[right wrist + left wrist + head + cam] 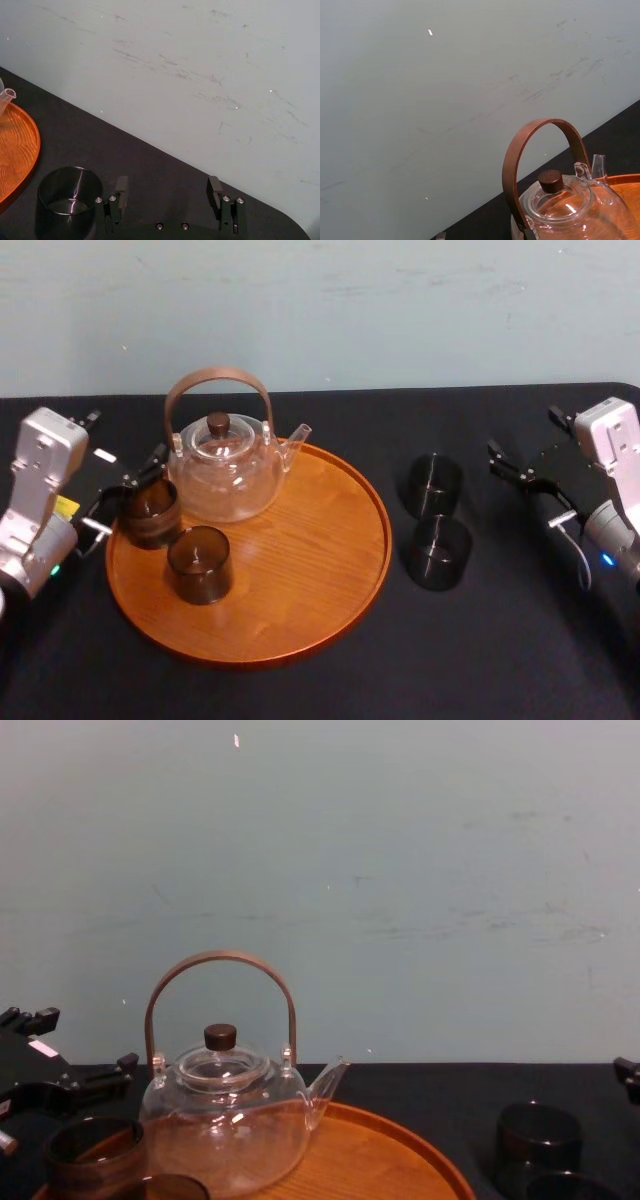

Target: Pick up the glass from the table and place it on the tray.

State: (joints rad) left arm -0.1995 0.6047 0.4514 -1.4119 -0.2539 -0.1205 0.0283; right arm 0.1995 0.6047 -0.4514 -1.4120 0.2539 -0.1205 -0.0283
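The round orange-brown tray lies left of centre with a glass teapot on it. Two dark glasses stand on the tray: one at its left rim and one in front of it. Two more dark glasses stand on the black table to the tray's right. My left gripper is open, its fingers spread beside the left-rim glass and slightly above it. To the right of the table glasses, my right gripper is open and holds nothing, with one glass off to its left.
The teapot's tall wooden handle arches close to my left gripper. The black table ends at a pale wall behind. Open tray surface lies to the right of the front glass.
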